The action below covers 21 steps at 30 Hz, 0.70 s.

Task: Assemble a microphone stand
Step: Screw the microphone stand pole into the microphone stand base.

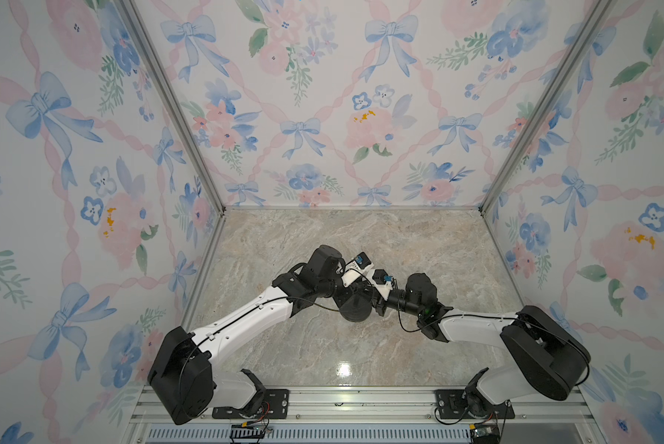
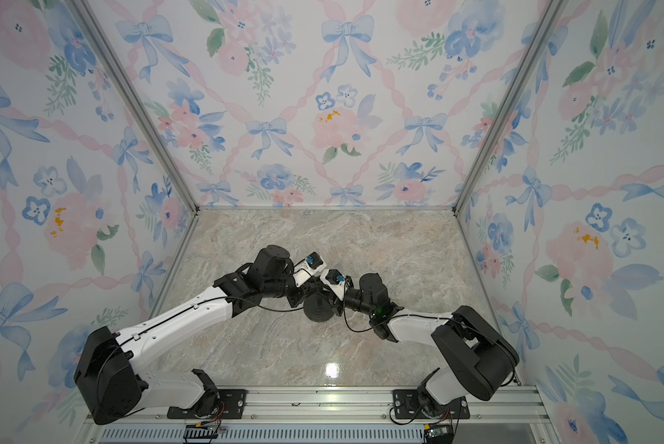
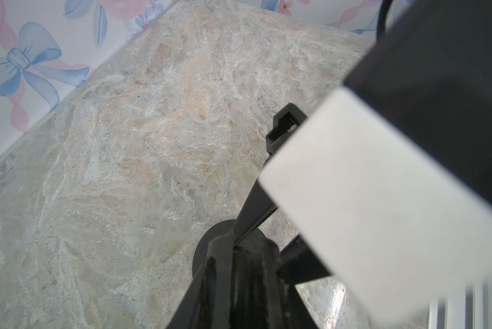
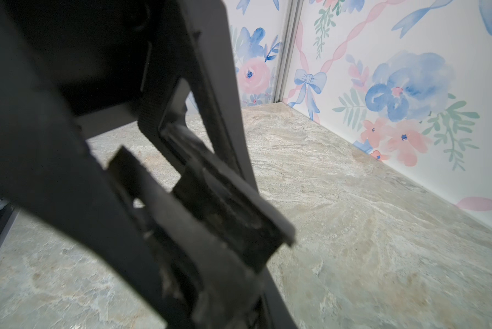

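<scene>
The rod (image 3: 256, 205) was clenched by the left claw (image 3: 236, 246) just over the disc base (image 3: 203, 247); the right claw was closed too, though whether on the rod could not be told.

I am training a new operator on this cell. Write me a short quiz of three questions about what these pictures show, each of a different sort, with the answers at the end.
1. True or false: the disc base sits near the middle of the marble table, away from the walls.
2. Choose one: in the left wrist view, what covers part of the rod below its clip-like head? A) a white block B) a cloth C) a cable
3. In a few words: what is printed on the walls?
Key: 1 true; 2 A; 3 bows, ribbons and flowers.
</scene>
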Motion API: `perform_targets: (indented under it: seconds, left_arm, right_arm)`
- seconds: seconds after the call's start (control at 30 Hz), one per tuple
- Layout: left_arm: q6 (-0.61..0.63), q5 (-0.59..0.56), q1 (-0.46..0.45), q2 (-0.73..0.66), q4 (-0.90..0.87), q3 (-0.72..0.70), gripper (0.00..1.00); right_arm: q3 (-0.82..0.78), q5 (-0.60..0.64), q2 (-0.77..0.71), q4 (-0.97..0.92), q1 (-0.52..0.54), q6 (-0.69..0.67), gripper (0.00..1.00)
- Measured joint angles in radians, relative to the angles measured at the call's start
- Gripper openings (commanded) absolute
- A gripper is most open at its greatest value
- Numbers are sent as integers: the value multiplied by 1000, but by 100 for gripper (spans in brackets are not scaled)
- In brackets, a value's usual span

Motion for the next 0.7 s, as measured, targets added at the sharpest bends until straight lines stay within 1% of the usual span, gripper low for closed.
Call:
perform_targets:
  seconds: [0.07, 0.2, 0.3, 0.43, 0.5, 0.57, 0.7]
  left_arm:
    - [23, 51, 24, 2, -2, -1, 14]
    - [52, 188, 78, 31, -5, 8, 15]
    - [65, 247, 108, 66, 1, 30, 16]
    - [80, 281, 118, 92, 15, 43, 16]
    - [87, 283, 121, 92, 19, 43, 16]
    - [91, 283, 122, 92, 19, 42, 17]
    - [119, 282, 121, 69, 20, 19, 18]
  right_arm:
    - [0, -8, 0, -3, 0, -3, 26]
    - [2, -29, -9, -25, -5, -5, 33]
    - [2, -40, -43, -105, -19, -10, 36]
    - [4, -47, -116, -237, -30, -27, 48]
    - [5, -62, -174, -317, -30, -40, 56]
    - [14, -75, -242, -408, -34, -56, 61]
    - [98, -88, -356, -581, -53, -78, 60]
